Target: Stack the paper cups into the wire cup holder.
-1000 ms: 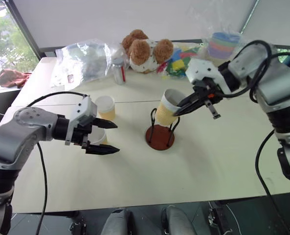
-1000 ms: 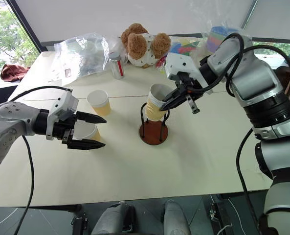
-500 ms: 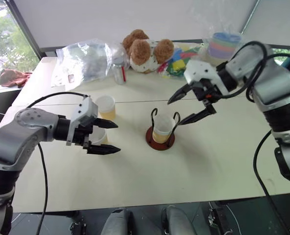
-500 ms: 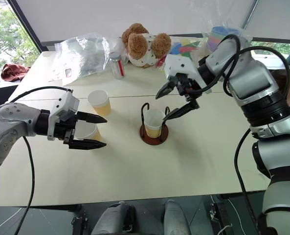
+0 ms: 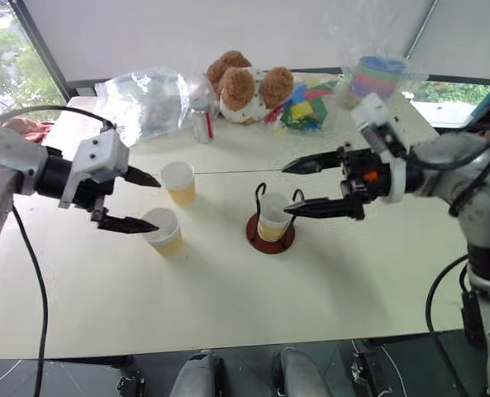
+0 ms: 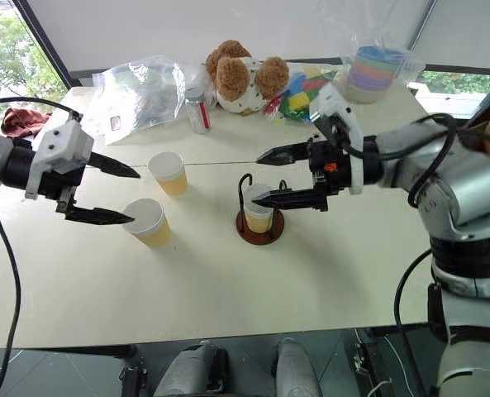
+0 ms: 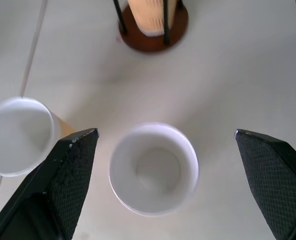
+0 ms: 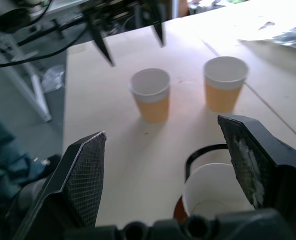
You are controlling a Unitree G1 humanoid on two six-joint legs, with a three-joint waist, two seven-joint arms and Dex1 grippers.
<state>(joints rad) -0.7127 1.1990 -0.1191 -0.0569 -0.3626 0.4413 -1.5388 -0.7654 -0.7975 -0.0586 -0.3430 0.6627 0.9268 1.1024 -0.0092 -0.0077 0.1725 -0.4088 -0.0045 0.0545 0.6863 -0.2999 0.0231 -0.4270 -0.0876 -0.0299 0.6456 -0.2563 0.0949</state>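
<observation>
The left gripper [image 5: 130, 201] hangs with jaws spread and empty above the nearer of two loose paper cups [image 5: 162, 230] on the worktop [image 5: 228, 289]; an off-centre close could tip or crush its thin yellow-orange wall. The right gripper [image 5: 304, 188] is released beside the wire cup holder [image 5: 271, 222], which already contains one cup upright.

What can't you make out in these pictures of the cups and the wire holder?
- Cup in the wire cup holder: its lower part sits behind the wire loops in the head views, and the top edge of the left wrist view cuts it off.
- Nearer loose cup: the left wrist view looks straight into it, so its orange side is hidden there.
- Farther loose cup: the left gripper finger covers part of it.
- Contents of the plastic bag: blurred by crinkled film.
</observation>
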